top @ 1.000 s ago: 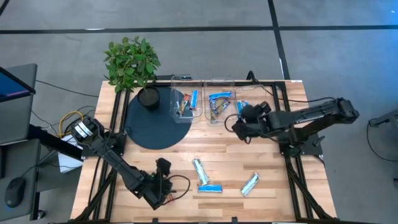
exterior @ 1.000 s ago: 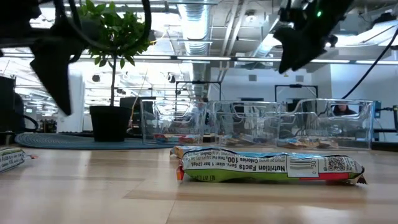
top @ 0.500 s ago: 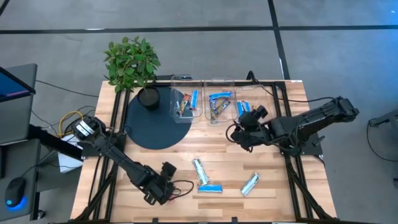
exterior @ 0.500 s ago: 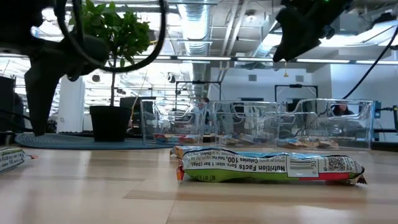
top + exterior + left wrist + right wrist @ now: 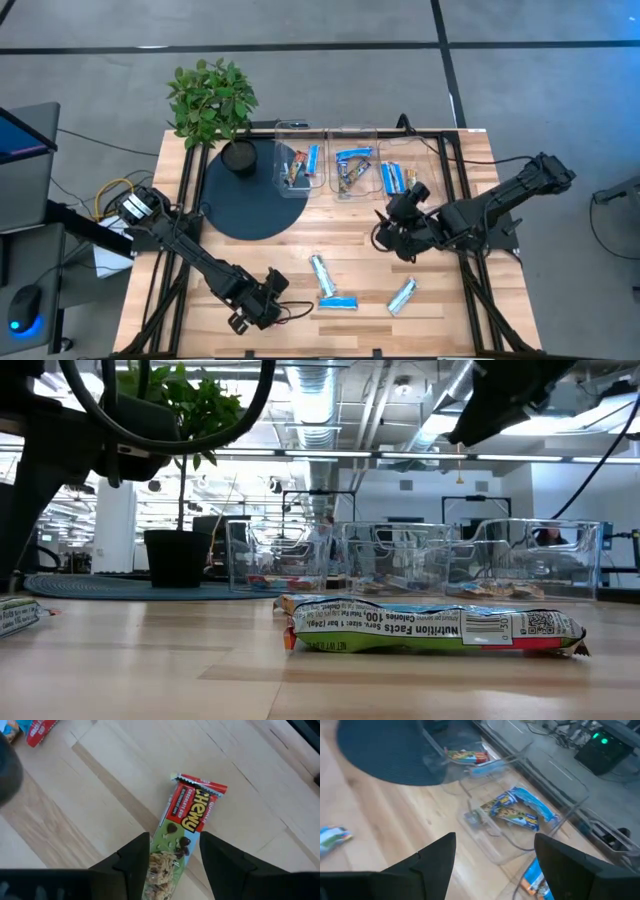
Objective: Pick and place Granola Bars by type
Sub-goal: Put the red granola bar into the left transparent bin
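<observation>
At the near edge, the left gripper (image 5: 174, 862) has its fingers closed on a green-and-red bar (image 5: 186, 835), and three more bars (image 5: 337, 302) lie loose on the table (image 5: 440, 300) to its right. Farther back the right gripper (image 5: 385, 232) hovers released and empty. In the three tubs (image 5: 345, 170) at the far side several bars are already sorted, so the job looks well past half done.

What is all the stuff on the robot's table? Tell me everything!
Granola Bars: three, silvery-white and blue, loose on the table's near part; more inside the tubs.
Clear tubs: three, see-through, in a row at the far edge.
Mat: one, dark, round, left of the tubs.
Plant: one, green, black pot, on the mat's far edge.
Table: one, light wood.
Left claw: gripping a green and red bar.
Right claw: open, near the tubs.
</observation>
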Controlling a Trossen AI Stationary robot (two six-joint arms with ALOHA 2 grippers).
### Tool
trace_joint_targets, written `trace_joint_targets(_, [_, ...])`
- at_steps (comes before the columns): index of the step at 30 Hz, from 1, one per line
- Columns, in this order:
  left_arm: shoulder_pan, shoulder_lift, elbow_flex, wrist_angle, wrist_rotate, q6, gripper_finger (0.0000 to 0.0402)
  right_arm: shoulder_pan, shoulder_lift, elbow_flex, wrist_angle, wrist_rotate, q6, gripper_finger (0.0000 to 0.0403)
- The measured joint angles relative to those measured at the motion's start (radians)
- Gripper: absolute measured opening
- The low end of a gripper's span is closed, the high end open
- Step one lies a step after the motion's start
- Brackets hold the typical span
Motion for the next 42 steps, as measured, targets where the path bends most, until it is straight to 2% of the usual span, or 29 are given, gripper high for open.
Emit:
trace_joint_targets(22, [0.034,0.078,0.005,0.032,0.06,0.042,0.0167,0.258,0.001,-0.004,0.044,0.081,0.067,0.0265])
trace_joint_targets(27, [0.061,0.079,0.004,0.029,-0.022,-0.066,0.0167,0.274,0.001,-0.004,0.042,0.097,0.085,0.0265])
trace_joint_targets(34, [0.151,0.084,0.048,-0.066,-0.242,-0.223,0.0167,0.273,0.001,-0.004,0.044,0.096,0.101,0.0265])
trace_joint_targets(36, [0.176,0.087,0.07,-0.111,-0.231,-0.227,0.0167,0.277,0.001,-0.004,0.044,0.096,0.103,0.0265])
trace_joint_targets(42, [0.204,0.088,0.102,-0.143,-0.109,-0.142,0.0167,0.298,0.031,-0.003,0.04,0.096,0.112,0.0265])
